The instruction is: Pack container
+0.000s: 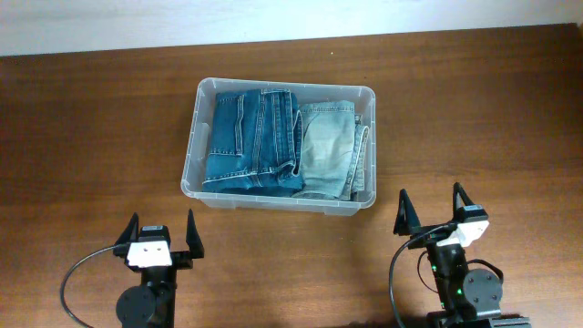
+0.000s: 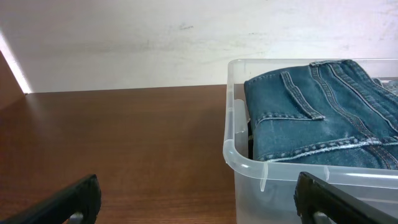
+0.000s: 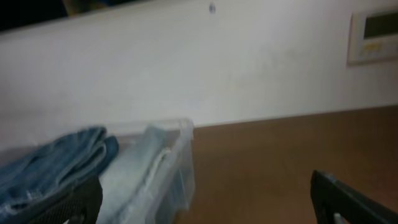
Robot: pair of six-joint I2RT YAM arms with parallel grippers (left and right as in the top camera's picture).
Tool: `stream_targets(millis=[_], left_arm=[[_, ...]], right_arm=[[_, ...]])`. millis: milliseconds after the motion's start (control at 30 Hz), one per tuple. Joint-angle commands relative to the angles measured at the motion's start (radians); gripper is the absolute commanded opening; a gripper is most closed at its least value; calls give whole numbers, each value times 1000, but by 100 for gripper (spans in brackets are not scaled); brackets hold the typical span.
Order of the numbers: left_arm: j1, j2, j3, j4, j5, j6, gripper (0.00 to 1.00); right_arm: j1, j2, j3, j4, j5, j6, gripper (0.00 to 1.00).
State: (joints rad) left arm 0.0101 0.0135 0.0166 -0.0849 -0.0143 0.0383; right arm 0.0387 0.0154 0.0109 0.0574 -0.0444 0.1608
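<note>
The brown wooden table (image 1: 91,137) fills the overhead view, its far edge meeting a white wall (image 2: 124,43). Wide stretches of bare wood lie to the left and right of the container (image 1: 279,201). The container is a clear plastic bin with rounded corners and a thick rim, set at the middle of the table nearer the far edge, its long sides running roughly along the table's width. A band of wood separates its near wall from both arms. Inside it, folded dark blue jeans (image 1: 250,137) take up the left half and folded pale blue jeans (image 1: 326,146) the right, lying side by side and touching, their edges close against the walls. The left gripper (image 1: 162,219) sits near the table's front edge, below the bin's left end. Its claw is released, its fingers (image 2: 74,199) spread wide with nothing between them, and it points toward the bin's near-left corner. The right gripper (image 1: 429,196) stands just off the bin's near-right corner, also released and holding nothing. Its wrist view is blurred, but it shows the bin's far-right corner to its left and bare wood ahead.
</note>
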Motion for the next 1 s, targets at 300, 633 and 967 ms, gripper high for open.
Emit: stream_targets(millis=[300,633,967], left_arm=[[6,-8,-8,2,8,16,99],[6,-8,-8,2,8,16,100],[6,-8,-8,2,8,16,100]], right_arm=[[-8,-12,-5,-133,12,-105,99],[-8,-11,-5,-133,12,-105,99],[-8,-11,-5,-133,12,-105,99]])
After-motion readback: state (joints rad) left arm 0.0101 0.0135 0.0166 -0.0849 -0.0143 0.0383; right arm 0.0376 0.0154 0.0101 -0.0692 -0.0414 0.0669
